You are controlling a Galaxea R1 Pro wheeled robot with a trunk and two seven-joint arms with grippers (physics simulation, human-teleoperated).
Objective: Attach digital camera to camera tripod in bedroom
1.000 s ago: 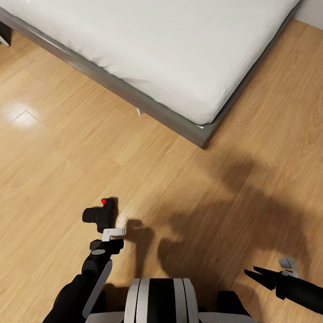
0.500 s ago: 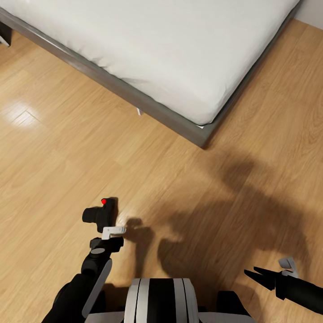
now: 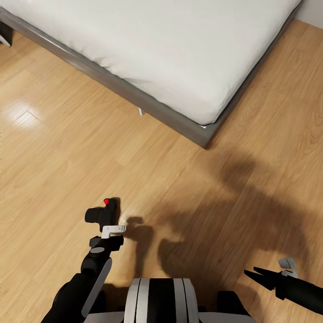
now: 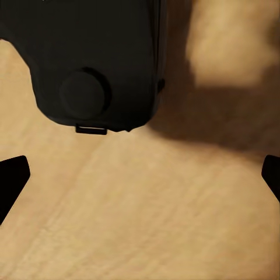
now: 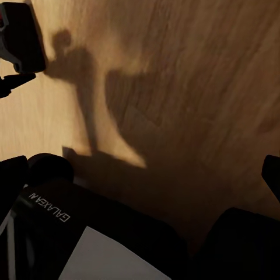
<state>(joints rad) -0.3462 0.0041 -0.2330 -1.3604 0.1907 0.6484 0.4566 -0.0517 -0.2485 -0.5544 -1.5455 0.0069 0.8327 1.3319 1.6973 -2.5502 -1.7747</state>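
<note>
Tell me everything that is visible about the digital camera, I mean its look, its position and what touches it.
The digital camera is a small black compact body with a round red button at one top corner and a short lens barrel sticking out to one side. It appears matte, like plastic. It is above the light wood floor, just beyond the left gripper. In the left wrist view the camera is ahead of the two spread fingertips, which do not pinch it. Whether it rests on the floor is unclear.

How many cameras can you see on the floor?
1. The digital camera sits on the wood floor, just ahead of the left end effector, near the bed. More may be hidden.
</note>
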